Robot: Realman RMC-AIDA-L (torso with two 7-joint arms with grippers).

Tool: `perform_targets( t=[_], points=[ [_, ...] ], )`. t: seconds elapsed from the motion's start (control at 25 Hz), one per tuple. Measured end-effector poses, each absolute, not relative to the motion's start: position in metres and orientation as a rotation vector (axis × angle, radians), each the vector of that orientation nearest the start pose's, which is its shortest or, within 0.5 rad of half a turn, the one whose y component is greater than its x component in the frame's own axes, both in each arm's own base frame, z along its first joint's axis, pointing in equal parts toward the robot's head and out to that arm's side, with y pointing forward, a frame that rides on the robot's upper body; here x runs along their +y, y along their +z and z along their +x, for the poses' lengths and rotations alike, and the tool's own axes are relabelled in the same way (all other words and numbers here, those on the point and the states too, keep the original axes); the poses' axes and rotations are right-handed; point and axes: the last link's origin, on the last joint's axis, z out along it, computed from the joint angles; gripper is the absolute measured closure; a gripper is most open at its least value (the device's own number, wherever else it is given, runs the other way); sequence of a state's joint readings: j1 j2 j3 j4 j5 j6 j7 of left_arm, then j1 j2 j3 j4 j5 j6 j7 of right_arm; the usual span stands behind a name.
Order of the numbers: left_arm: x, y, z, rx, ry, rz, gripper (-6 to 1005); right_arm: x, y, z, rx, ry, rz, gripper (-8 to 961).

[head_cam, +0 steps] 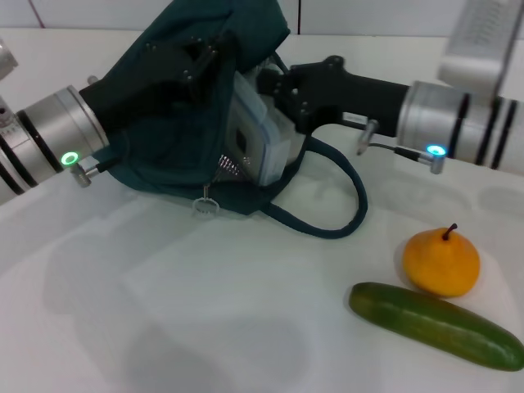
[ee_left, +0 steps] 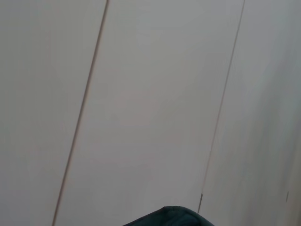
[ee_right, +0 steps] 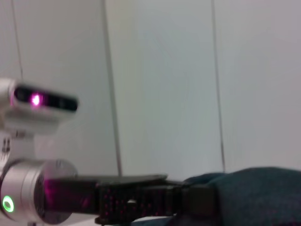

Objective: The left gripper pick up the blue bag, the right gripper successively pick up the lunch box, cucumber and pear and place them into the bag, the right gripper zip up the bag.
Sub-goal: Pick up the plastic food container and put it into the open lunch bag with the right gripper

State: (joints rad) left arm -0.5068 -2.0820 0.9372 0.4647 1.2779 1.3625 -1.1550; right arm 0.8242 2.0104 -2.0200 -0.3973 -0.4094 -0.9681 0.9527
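While left gripper [head_cam: 192, 61] grips teal blue bag [head_cam: 172, 123], right gripper [head_cam: 274, 86] pushes clear lunch box [head_cam: 258, 135] inside.

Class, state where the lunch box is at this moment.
In the head view the lunch box sits in the mouth of the blue bag, upper centre, with the right gripper at it.
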Motion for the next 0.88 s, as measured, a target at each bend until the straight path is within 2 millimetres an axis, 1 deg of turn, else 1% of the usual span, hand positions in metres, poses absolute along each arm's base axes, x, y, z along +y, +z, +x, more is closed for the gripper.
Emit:
perform_targets(
  t=[0.12,0.2,0.32,0.4,0.48,0.68,0.8,0.88],
  points=[
    [0.357,0.0,-0.242,-0.6,-1.137,-2.269,900,0.39,-0.071,0.144,0.328,0.99,-2.549,918],
    [0.357,0.001,-0.244,-0.604,-1.133,-2.259,900,0.387,-0.052,0.157,0.33,1.033,-2.483,917],
    [0.359,0.004,-0.246,-0.616,-1.123,-2.237,899,0.384,-0.031,0.177,0.355,1.051,-2.384,915],
    [0.362,0.006,-0.248,-0.635,-1.124,-2.218,899,0.381,-0.021,0.188,0.367,1.052,-2.351,914],
    [0.364,0.008,-0.247,-0.647,-1.133,-2.207,899,0.377,-0.015,0.196,0.392,1.047,-2.368,913],
    [0.369,0.018,-0.242,-0.678,-1.175,-2.189,898,0.377,-0.017,0.202,0.437,0.993,-2.423,910],
    [0.37,0.02,-0.24,-0.69,-1.185,-2.192,897,0.376,-0.023,0.204,0.447,0.923,-2.497,792],
    [0.37,0.02,-0.239,-0.689,-1.184,-2.197,897,0.375,-0.027,0.203,0.458,0.863,-2.567,753]
  ],
)
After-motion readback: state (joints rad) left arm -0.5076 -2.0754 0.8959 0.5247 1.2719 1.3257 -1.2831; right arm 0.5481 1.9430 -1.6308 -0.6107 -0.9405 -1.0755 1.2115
